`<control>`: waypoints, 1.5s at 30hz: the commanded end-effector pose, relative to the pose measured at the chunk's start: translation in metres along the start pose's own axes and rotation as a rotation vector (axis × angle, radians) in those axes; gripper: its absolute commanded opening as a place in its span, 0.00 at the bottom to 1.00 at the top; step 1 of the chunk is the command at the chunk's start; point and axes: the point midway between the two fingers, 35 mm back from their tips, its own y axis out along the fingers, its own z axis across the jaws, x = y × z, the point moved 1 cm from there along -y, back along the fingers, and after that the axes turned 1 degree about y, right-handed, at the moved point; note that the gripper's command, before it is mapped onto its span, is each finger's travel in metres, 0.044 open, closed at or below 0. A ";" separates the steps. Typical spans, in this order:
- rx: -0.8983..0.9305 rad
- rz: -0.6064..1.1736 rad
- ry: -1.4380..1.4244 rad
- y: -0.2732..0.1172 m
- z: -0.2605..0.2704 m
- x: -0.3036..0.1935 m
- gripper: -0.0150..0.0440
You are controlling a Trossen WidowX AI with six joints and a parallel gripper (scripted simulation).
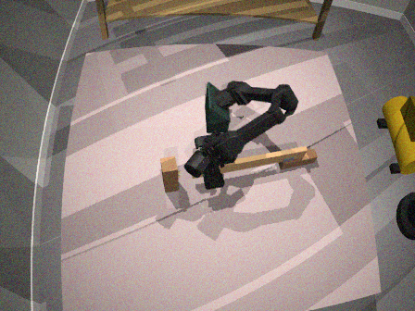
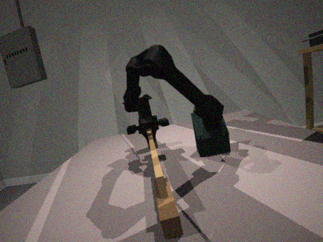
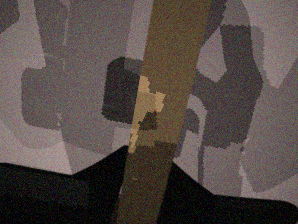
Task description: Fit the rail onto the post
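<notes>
The long pale rail runs from the low footboard block toward the post. Its far end is at the bracket; how deep it sits there is not clear. My gripper is shut on the rail close to its near end and holds that end above the table. The short wooden post stands left of the rail end in the top view, with a visible gap between them. Its pegs show only as small specks facing the rail. The rail's holes are hidden.
The arm's dark green base stands beside the rail. A yellow cylinder machine is off the right of the mat. A wooden table stands beyond the mat's far edge. Strong shadows cross the mat.
</notes>
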 end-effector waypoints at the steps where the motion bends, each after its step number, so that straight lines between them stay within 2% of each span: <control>1: 0.000 0.002 0.003 -0.001 0.001 0.000 0.25; 45: 0.000 0.002 0.003 -0.003 0.001 -0.006 0.25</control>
